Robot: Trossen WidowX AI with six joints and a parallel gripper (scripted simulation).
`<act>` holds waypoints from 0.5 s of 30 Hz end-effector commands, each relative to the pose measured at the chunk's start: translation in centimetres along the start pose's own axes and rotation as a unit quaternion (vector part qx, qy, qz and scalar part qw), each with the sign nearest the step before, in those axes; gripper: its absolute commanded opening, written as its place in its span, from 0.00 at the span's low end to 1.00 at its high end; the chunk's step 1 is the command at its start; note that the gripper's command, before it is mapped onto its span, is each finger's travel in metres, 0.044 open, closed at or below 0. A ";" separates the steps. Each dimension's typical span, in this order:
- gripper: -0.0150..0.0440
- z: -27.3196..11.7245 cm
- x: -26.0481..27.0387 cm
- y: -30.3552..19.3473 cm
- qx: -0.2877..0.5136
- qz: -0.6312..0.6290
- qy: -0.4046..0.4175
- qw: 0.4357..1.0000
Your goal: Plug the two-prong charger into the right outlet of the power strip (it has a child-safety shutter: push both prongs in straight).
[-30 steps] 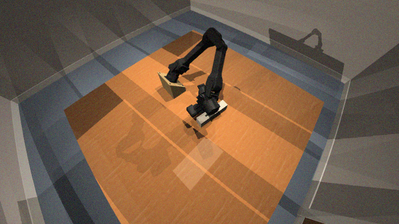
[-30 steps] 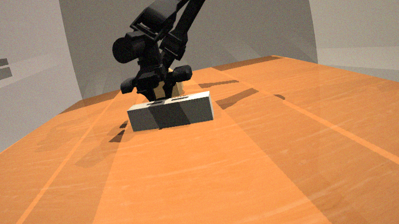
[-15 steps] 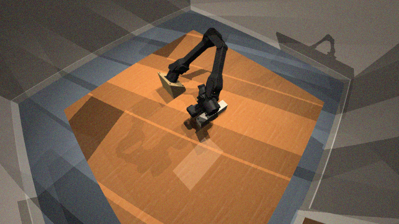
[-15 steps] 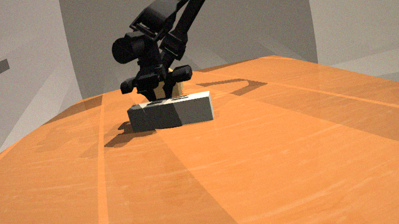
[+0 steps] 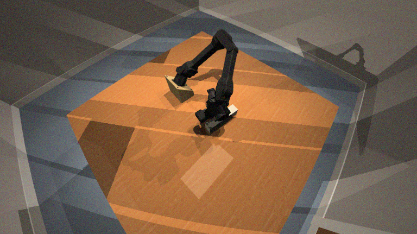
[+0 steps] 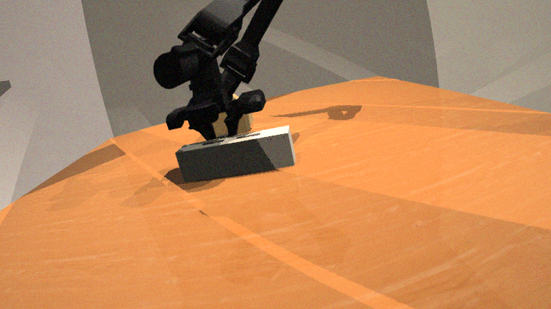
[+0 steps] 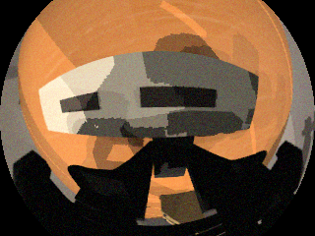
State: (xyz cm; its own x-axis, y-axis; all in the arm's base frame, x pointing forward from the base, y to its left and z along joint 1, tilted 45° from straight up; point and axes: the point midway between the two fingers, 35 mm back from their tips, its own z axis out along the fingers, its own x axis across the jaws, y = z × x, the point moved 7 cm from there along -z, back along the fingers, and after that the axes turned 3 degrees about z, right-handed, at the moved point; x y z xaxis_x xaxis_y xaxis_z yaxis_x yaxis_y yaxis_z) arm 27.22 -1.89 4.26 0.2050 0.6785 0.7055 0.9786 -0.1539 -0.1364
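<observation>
Charger: judged to be the dark block (image 7: 169, 170) between the fingertips, low centre of the wrist view; prongs out of sight.
Gripper (image 5: 212, 119) (image 6: 222, 134) (image 7: 167, 144): closed on that block.
Power strip (image 5: 233, 109) (image 6: 239, 161) (image 7: 129, 74): just beyond the fingertips in the wrist view, its long axis crosswise; from the top, it runs lower left to upper right at mid-frame. Whether charger and strip touch, no view settles.
Dark slots: the wrist view shows a long one (image 7: 177, 96) above the fingertips and a short one (image 7: 80, 102) at left; the exterior view foreshortens them, the top view loses them behind the arm.
Coming move: probably squaring both prongs over the right outlet, then pushing straight; a tilt could jam the shutter.
Base block (image 5: 183, 95) (image 6: 244, 123) (image 7: 182, 205): farther back, upper left of the strip from the top.
</observation>
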 end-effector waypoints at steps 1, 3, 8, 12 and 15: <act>0.25 -0.1 0.1 0.8 -0.008 -0.006 -0.002 1.000; 0.25 -0.1 0.1 0.8 -0.008 -0.006 -0.002 1.000; 0.25 -0.2 0.2 1.0 -0.008 -0.006 -0.002 1.000; 0.25 -0.2 0.2 1.2 -0.008 -0.006 -0.002 1.000; 0.25 -0.2 0.2 1.3 -0.008 -0.006 -0.002 1.000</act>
State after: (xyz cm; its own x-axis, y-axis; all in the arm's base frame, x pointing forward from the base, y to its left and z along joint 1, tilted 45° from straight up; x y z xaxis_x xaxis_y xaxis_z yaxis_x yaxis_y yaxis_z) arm 27.60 -1.97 4.25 0.2108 0.6764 0.7057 0.9775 -0.1542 -0.1442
